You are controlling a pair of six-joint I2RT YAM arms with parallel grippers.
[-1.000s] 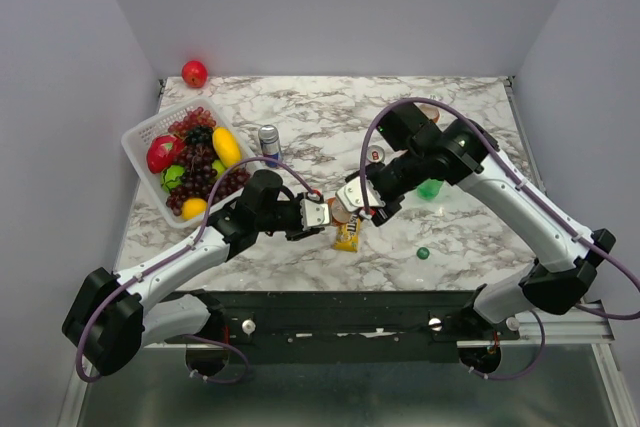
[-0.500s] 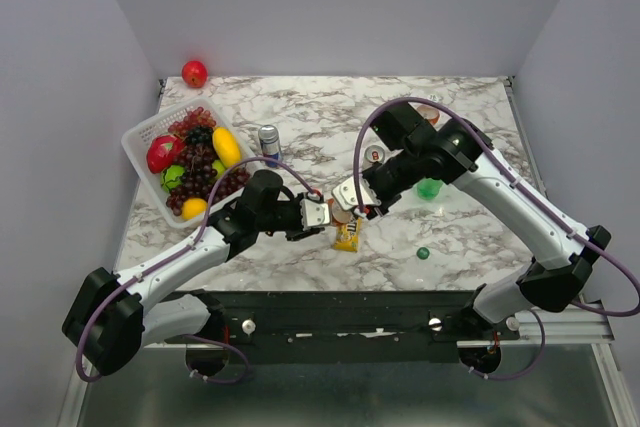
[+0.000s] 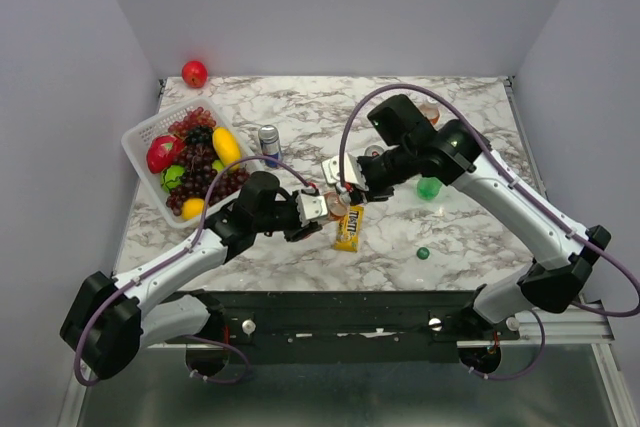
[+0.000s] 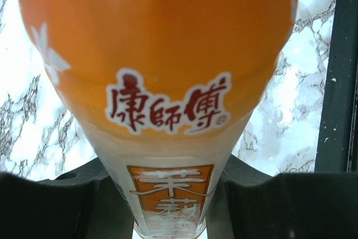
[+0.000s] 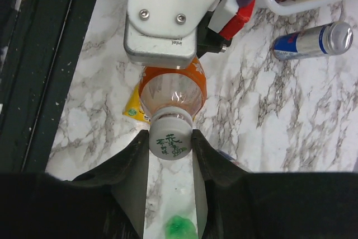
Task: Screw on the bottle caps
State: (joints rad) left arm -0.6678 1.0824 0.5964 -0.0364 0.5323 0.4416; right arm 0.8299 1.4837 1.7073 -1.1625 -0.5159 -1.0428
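Observation:
An orange drink bottle with an orange label fills the left wrist view, and my left gripper is shut on its body. In the top view the left gripper holds this bottle above the table's front middle. A white cap sits on the bottle's neck, with my right gripper shut on the cap's sides. The right gripper is just beyond the left one. A green bottle stands to the right, and a dark green cap lies near the front.
A yellow candy packet lies under the held bottle. A blue and silver can stands beside a white basket of fruit at the left. A red apple is at the far left corner. Another orange bottle shows behind the right arm.
My right gripper moved left and away from the front edge, over the bottle's neck, and closed on the white cap. The left gripper kept its hold on the bottle.

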